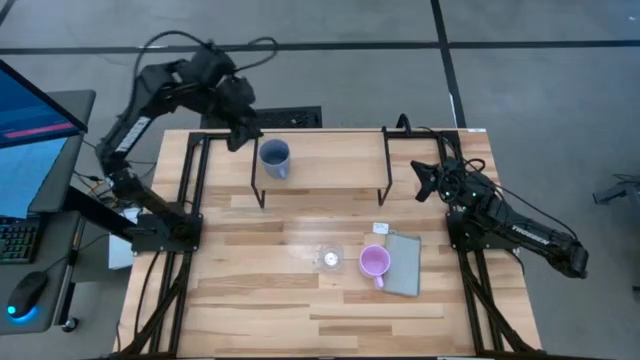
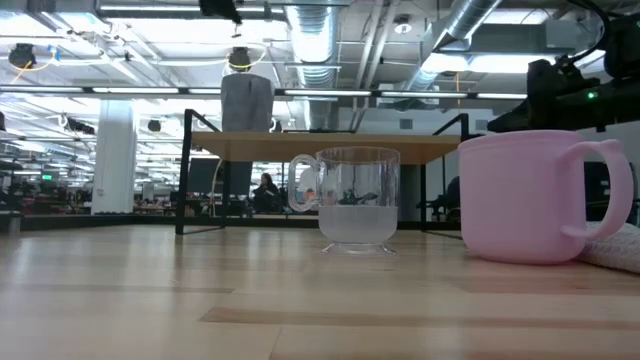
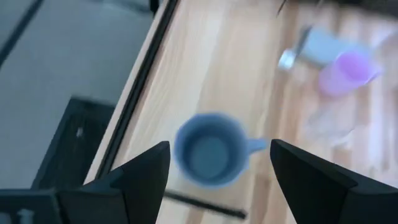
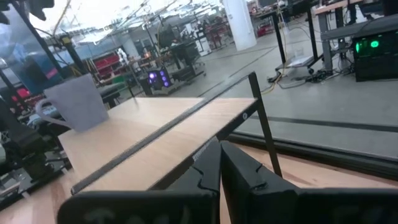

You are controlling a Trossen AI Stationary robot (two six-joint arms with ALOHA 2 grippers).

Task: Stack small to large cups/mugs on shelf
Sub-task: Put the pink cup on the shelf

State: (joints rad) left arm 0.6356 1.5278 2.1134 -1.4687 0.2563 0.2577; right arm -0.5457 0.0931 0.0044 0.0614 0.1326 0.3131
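The blue-grey mug [image 1: 275, 157] stands upright on the left part of the wooden shelf [image 1: 330, 160]; it also shows in the low view [image 2: 247, 103]. My left gripper [image 1: 240, 135] is open, above and just to the far left of it; in the left wrist view its fingers [image 3: 221, 149] stand either side of the mug [image 3: 208, 155], apart from it. The clear glass cup [image 1: 330, 257] and the pink mug [image 1: 374, 262] stand on the tabletop in front of the shelf. My right gripper [image 1: 425, 180] is shut and empty by the shelf's right end [image 4: 221, 155].
A flat grey pad [image 1: 403, 264] lies right of the pink mug, which touches its edge. The shelf's black legs [image 1: 385, 165] stand just left of my right gripper. A monitor, keyboard and mouse [image 1: 30, 290] sit off the table's left side.
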